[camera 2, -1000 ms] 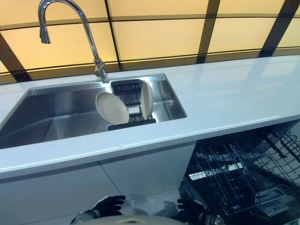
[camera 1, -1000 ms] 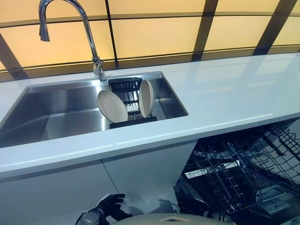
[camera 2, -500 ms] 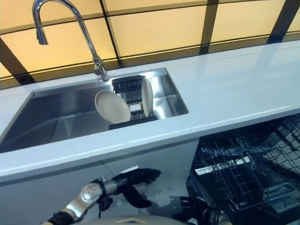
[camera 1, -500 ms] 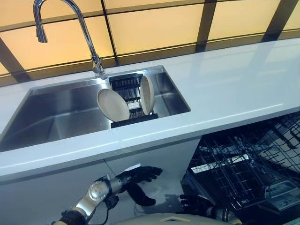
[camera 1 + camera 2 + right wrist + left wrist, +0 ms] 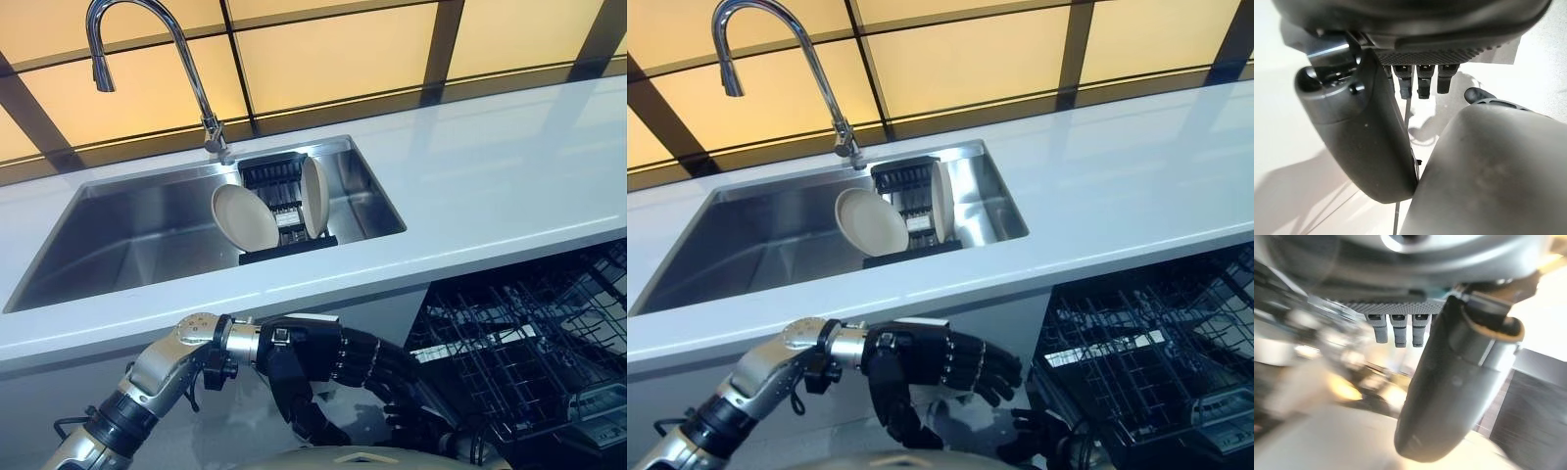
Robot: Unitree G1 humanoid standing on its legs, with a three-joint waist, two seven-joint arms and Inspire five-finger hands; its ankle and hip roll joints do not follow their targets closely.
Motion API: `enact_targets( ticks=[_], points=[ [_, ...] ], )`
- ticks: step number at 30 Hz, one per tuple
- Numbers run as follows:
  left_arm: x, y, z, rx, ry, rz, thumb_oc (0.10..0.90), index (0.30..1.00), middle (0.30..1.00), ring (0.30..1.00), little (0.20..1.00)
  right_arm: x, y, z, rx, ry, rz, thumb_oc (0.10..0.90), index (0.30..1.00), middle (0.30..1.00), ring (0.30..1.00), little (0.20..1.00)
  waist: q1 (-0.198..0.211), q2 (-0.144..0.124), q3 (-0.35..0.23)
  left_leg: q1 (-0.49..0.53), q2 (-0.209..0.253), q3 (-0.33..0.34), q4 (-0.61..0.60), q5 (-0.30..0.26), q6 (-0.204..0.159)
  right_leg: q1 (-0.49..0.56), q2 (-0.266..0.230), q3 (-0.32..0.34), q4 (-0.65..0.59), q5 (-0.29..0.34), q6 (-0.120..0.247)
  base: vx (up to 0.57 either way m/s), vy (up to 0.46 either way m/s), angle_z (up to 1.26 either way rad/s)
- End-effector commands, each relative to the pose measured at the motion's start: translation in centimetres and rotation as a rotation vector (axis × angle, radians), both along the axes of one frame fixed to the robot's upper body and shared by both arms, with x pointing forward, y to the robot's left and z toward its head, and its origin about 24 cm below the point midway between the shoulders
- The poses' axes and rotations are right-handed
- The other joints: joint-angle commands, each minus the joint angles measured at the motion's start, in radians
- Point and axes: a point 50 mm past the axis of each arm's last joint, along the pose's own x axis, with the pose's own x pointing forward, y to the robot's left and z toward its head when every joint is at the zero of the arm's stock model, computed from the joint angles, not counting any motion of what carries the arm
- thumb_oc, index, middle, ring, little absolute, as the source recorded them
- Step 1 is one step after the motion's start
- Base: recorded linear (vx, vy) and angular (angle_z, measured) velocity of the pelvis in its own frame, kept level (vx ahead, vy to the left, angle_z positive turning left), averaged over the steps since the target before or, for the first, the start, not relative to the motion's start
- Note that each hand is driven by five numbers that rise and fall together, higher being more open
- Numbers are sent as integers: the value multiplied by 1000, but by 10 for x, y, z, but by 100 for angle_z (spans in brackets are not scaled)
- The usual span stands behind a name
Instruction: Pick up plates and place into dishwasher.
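Two beige plates stand in a black rack (image 5: 277, 176) at the right end of the sink (image 5: 137, 230). One plate (image 5: 245, 217) leans facing me. The other plate (image 5: 314, 196) stands on edge to its right. My left hand (image 5: 306, 354) hangs below the counter's front edge, in front of the cabinet, fingers loosely stretched to the right and holding nothing; its thumb (image 5: 1449, 382) shows close up. My right hand (image 5: 1034, 431) sits low by the dishwasher, empty, its thumb (image 5: 1361, 132) free.
A tall curved faucet (image 5: 201, 98) rises behind the sink. The white counter (image 5: 490, 186) runs to the right. Below it at the right, the dishwasher stands open with its dark wire rack (image 5: 519, 352) pulled out.
My left arm has risen from the bottom of the view to just under the counter edge, the hand reaching rightward. The camera has shifted a little. The plates have not moved.
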Motion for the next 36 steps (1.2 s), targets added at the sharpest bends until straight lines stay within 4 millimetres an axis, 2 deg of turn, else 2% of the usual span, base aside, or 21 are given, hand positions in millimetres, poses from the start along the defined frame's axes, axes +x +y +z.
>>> enact_targets(
  ticks=[1, 3, 5, 7, 8, 9, 12, 13, 15, 16, 18, 19, 22, 25, 26, 27, 30, 33, 35, 36],
  points=[
    [30, 12, 85, -418, -246, 149, 800, 900, 900, 900, 900, -7, 15, -5, 38, 2, 13, 800, 900, 900, 900, 900, 15, -6, 13, 62, -94, 98, 7, -189, 78, 21, 53, 80, 6, -90, -4, 0, 0, 0],
    [37, 24, 94, -458, -303, 279, 800, 900, 900, 900, 900, -9, 18, -6, 41, 5, 10, 800, 900, 900, 900, 900, 18, -8, 11, 63, -94, 96, 7, -188, 78, 22, 53, 79, 6, -92, -5, 0, 0, 0],
    [48, 50, 110, -531, -359, 533, 800, 900, 900, 900, 900, -13, 21, -7, 47, 11, 2, 800, 900, 900, 900, 900, 24, -15, 7, 63, -95, 90, 7, -186, 76, 24, 52, 73, 6, -95, -7, 6, -40, 4],
    [55, 70, 119, -567, -392, 677, 800, 900, 900, 900, 900, -16, 24, -8, 50, 14, -3, 800, 900, 900, 900, 900, 29, -19, 2, 63, -95, 87, 7, -185, 75, 25, 51, 66, 6, -98, -9, 4, -30, 5],
    [56, 72, 120, -567, -394, 692, 800, 900, 900, 900, 900, -16, 24, -8, 51, 15, -2, 800, 900, 900, 900, 900, 29, -19, 2, 63, -95, 86, 7, -185, 75, 26, 51, 65, 6, -98, -9, -4, -39, 6],
    [62, 98, 135, -572, -477, 937, 800, 900, 900, 900, 900, -16, 27, -8, 51, 19, -5, 800, 900, 900, 900, 900, 35, -22, -5, 60, -96, 82, 7, -183, 72, 24, 51, 58, 6, -101, -11, -8, -39, 6],
    [67, 146, 163, -576, -591, 1287, 800, 900, 900, 900, 900, -13, 27, -8, 48, 24, -8, 800, 900, 900, 900, 900, 44, -21, -17, 56, -98, 76, 7, -179, 68, 23, 50, 44, 6, -106, -12, -17, -32, 8],
    [69, 155, 172, -573, -605, 1351, 800, 900, 900, 900, 900, -11, 27, -8, 49, 24, -9, 800, 900, 900, 900, 900, 46, -20, -21, 54, -99, 75, 7, -178, 67, 22, 51, 42, 6, -107, -13, -16, -17, 7],
    [70, 166, 178, -520, -672, 1455, 800, 900, 900, 900, 900, -9, 26, -7, 48, 24, -7, 800, 900, 900, 900, 900, 46, -18, -25, 52, -99, 76, 7, -178, 65, 22, 51, 41, 6, -108, -14, -14, -16, 9],
    [72, 186, 197, -486, -716, 1585, 800, 900, 900, 900, 900, -4, 26, -6, 46, 25, -5, 800, 900, 900, 900, 900, 47, -13, -31, 49, -99, 77, 7, -177, 64, 19, 51, 38, 6, -109, -14, -21, -20, 14],
    [73, 195, 208, -390, -817, 1693, 800, 900, 900, 900, 900, -1, 25, -6, 42, 25, -5, 800, 900, 900, 900, 900, 48, -9, -35, 47, -98, 79, 7, -176, 63, 18, 51, 35, 6, -109, -15, -20, -17, 9],
    [70, 206, 228, -200, -1020, 1831, 800, 900, 900, 900, 900, 0, 23, -6, 34, 29, -2, 800, 900, 900, 900, 900, 47, -1, -39, 45, -97, 84, 7, -176, 61, 17, 51, 34, 6, -111, -15, 0, 0, 0],
    [69, 215, 244, -106, -1101, 1892, 800, 900, 900, 900, 900, 0, 22, -6, 32, 31, -2, 800, 900, 900, 900, 900, 47, 2, -43, 45, -97, 87, 7, -176, 61, 16, 51, 31, 6, -112, -12, 0, 0, 0],
    [65, 226, 268, 253, -1389, 1963, 800, 900, 900, 900, 900, 0, 17, -5, 24, 34, 2, 800, 900, 900, 900, 900, 42, 10, -44, 43, -96, 96, 7, -176, 61, 14, 53, 32, 6, -111, -10, -3, -3, 1],
    [63, 230, 274, 433, -1514, 1949, 800, 900, 900, 900, 900, -2, 15, -5, 21, 34, 5, 800, 900, 900, 900, 900, 40, 14, -44, 46, -97, 99, 7, -177, 61, 16, 53, 33, 6, -111, -7, 0, 0, 0],
    [64, 232, 275, 519, -1545, 1943, 800, 900, 900, 900, 900, -3, 13, -4, 18, 33, 5, 800, 900, 900, 900, 900, 39, 16, -43, 46, -97, 101, 7, -178, 61, 16, 53, 34, 6, -111, -7, -5, 3, 7],
    [67, 230, 276, 841, -1724, 1834, 800, 900, 900, 900, 900, -4, 7, -4, 10, 34, 1, 800, 900, 900, 900, 900, 34, 22, -40, 50, -97, 106, 7, -180, 62, 18, 53, 35, 6, -109, -2, -2, 7, 13],
    [69, 224, 276, 956, -1855, 1737, 800, 900, 900, 900, 900, -5, 5, -3, 7, 33, 0, 800, 900, 900, 900, 900, 32, 24, -40, 51, -98, 108, 7, -180, 62, 18, 53, 36, 6, -108, 1, 2, 3, 16],
    [73, 211, 275, 1175, -2113, 1509, 800, 900, 900, 900, 900, -8, 1, -3, 1, 35, 2, 800, 900, 900, 900, 900, 22, 29, -39, 49, -97, 116, 7, -179, 61, 15, 53, 39, 6, -103, 7, 8, 2, 8],
    [74, 210, 275, 1174, -2116, 1507, 800, 900, 900, 900, 900, -8, 1, -3, 3, 35, 0, 800, 900, 900, 900, 900, 23, 28, -39, 49, -97, 116, 7, -179, 61, 15, 53, 39, 6, -103, 7, 0, 0, 0]
  ],
)
